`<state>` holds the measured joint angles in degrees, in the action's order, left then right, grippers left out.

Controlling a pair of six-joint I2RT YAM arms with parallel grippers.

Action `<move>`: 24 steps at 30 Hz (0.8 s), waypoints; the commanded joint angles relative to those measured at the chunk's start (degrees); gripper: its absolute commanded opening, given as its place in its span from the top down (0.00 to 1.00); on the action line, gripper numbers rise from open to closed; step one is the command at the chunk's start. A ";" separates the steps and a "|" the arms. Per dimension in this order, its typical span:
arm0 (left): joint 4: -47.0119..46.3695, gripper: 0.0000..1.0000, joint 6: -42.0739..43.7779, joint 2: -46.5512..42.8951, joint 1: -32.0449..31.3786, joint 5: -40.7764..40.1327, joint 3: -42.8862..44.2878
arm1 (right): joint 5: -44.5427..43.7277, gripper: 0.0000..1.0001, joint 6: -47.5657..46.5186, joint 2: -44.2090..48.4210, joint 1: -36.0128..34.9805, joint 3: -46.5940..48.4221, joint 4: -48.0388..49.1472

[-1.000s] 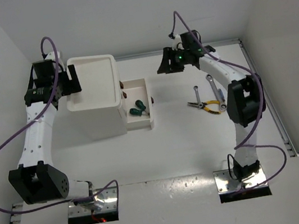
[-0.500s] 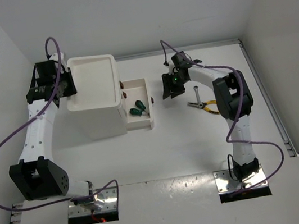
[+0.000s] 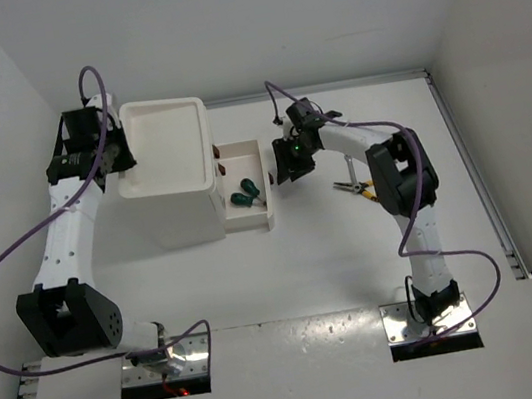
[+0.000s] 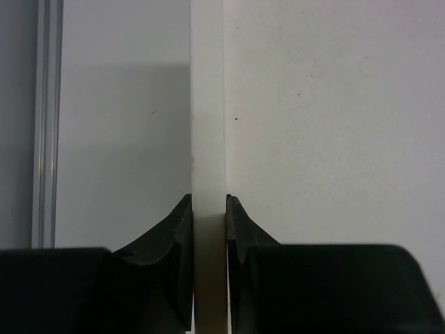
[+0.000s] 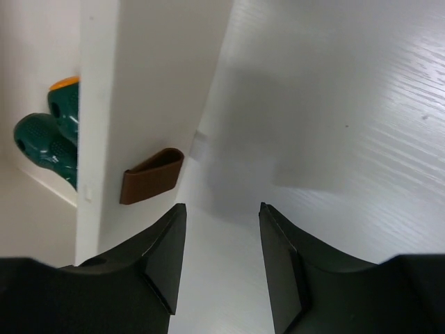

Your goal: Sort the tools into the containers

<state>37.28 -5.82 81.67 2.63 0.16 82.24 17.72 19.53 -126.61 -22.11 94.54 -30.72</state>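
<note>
White table, white walls: the drawer unit stands at far left with one drawer pulled out toward my right arm, two green-handled screwdrivers lying inside. My left gripper is pinched tight on the unit's tray rim, I judge to steady it. My right gripper hovers with fingers partly apart and nothing between them. The brown knob juts from the drawer front just left of them, so this arm is nearer. Yellow-handled pliers and a wrench lie beside its forearm.
</note>
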 commanded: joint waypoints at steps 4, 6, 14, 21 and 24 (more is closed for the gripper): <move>1.57 1.00 1.52 0.69 -0.44 -0.16 -0.06 | 3.73 0.53 2.70 -1.53 -2.76 2.75 2.77; 1.57 1.00 1.52 0.69 -0.44 1.06 -0.59 | 5.13 0.53 3.23 -1.54 -3.37 2.75 2.77; 1.04 1.00 1.52 0.16 -0.44 2.21 -2.43 | 8.30 0.53 6.57 -4.09 -5.22 5.13 5.06; 1.04 1.00 1.52 0.16 -0.96 3.97 -2.43 | 6.99 0.53 7.72 -6.98 -6.37 8.55 7.51; 1.04 1.00 2.05 0.16 -0.96 3.97 -2.95 | 3.47 0.53 8.33 -6.99 -6.90 9.17 8.65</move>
<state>36.38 -5.48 81.47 2.66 0.86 81.52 21.96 25.82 -133.82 -27.42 100.77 -26.70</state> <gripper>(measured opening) 0.229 0.468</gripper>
